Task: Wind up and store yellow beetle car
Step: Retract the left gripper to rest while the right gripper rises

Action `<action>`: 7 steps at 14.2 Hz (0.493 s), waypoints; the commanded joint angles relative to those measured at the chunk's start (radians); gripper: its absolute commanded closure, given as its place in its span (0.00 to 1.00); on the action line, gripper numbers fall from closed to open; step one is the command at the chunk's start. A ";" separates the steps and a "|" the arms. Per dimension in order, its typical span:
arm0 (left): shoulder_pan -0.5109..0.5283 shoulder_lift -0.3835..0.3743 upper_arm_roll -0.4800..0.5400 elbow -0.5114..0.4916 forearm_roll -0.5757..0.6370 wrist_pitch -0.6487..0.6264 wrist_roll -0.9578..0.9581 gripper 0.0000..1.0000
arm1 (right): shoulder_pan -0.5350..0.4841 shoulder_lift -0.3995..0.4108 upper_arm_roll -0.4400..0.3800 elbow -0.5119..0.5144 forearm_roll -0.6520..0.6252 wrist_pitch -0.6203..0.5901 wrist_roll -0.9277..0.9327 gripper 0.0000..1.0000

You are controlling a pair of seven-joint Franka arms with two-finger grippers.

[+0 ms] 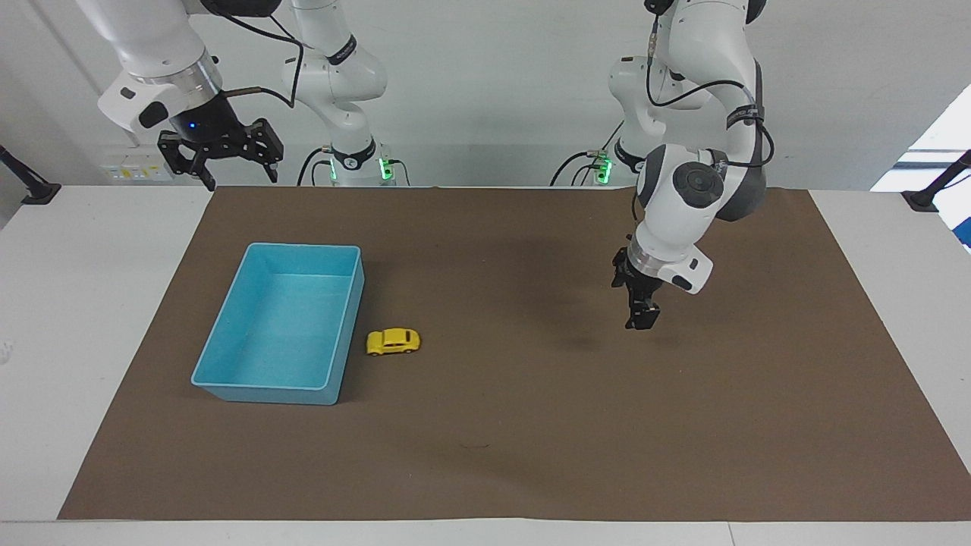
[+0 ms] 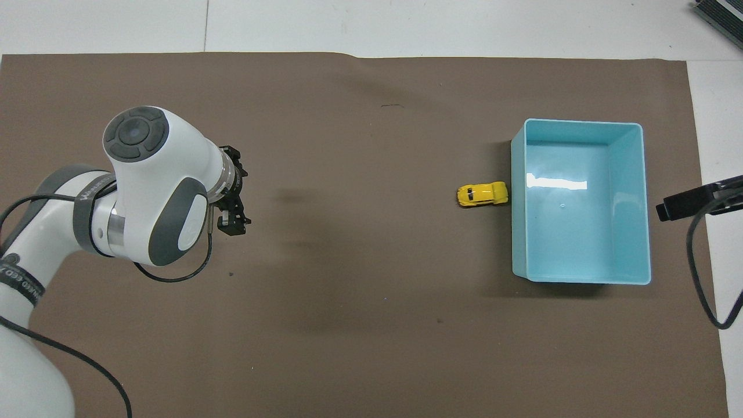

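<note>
The yellow beetle car (image 1: 393, 342) (image 2: 482, 194) stands on its wheels on the brown mat, its nose against the outer wall of the blue bin (image 1: 262, 387) (image 2: 518, 244). Nothing lies in the bin. My left gripper (image 1: 641, 319) (image 2: 232, 223) hangs open and holds nothing just above the mat toward the left arm's end of the table, well apart from the car. My right gripper (image 1: 239, 179) waits raised near its base, open and holding nothing, over the table edge by the bin; only its dark tip (image 2: 691, 203) shows in the overhead view.
The brown mat (image 1: 485, 425) covers most of the white table. A thin cable (image 2: 705, 302) hangs beside the bin at the right arm's end.
</note>
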 commanded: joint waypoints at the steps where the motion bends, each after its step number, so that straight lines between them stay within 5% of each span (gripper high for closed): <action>1: 0.011 -0.063 -0.003 -0.003 0.029 -0.033 0.082 0.00 | -0.007 -0.023 0.004 -0.027 -0.002 0.013 0.011 0.00; 7: 0.076 -0.158 0.010 0.063 0.025 -0.159 0.432 0.00 | -0.009 -0.022 0.009 -0.026 0.001 0.014 0.008 0.00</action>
